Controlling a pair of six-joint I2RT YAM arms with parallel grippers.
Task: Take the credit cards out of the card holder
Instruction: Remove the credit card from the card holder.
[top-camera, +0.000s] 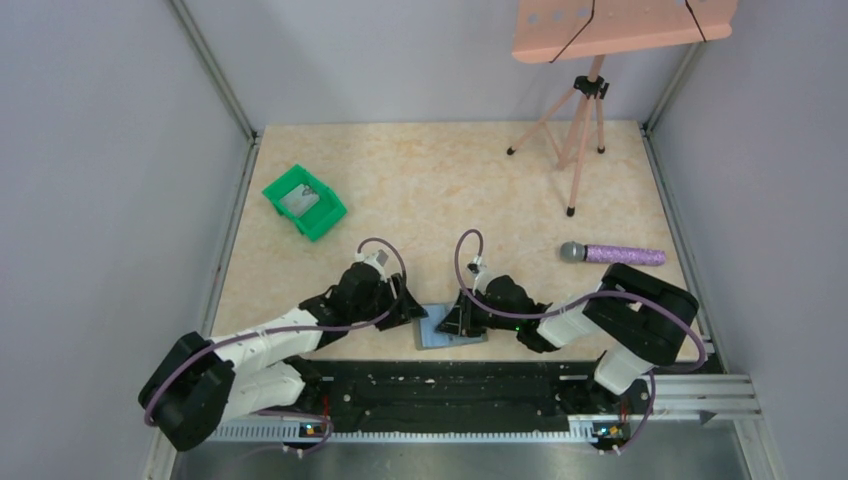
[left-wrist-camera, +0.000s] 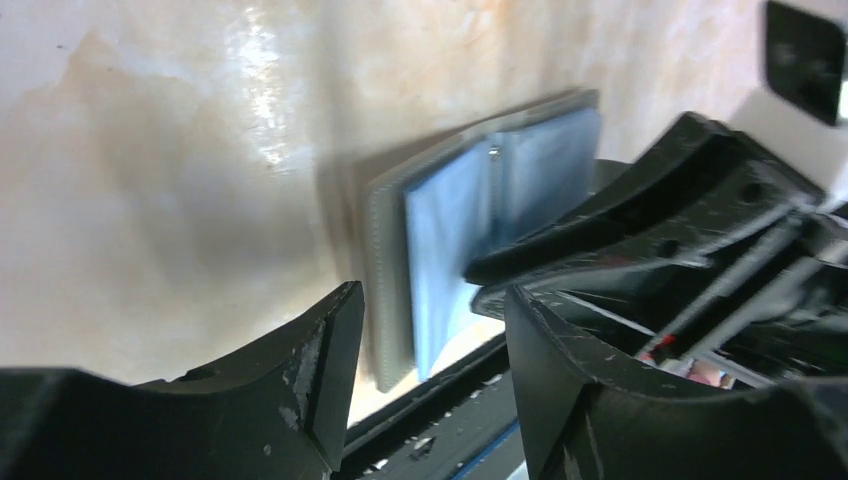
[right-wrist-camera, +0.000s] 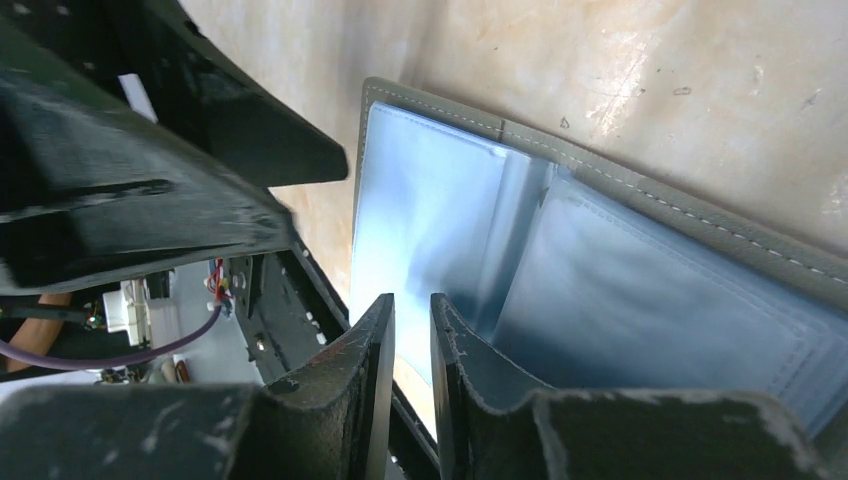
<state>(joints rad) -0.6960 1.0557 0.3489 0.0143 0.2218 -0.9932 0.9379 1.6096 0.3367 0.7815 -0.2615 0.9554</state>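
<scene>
Card holder (top-camera: 432, 332) lies open flat on the worktop (top-camera: 450, 190) at the near edge, btwn the two arms; long axis runs L–R, slightly skewed, fold line front-to-back.
Outer skin is grey fabric w/ a stitched border; inside, two glossy blue-grey sleeves, rectangular. L jaws stand well apart, holding nothing, just beside the holder. R jaws are nearly closed, thin slit left, tips at the holder's inner face; can't tell if anything's nipped.

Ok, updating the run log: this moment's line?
card holder: open on table | left gripper: jaws open | right gripper: jaws narrow, grip unclear
</scene>
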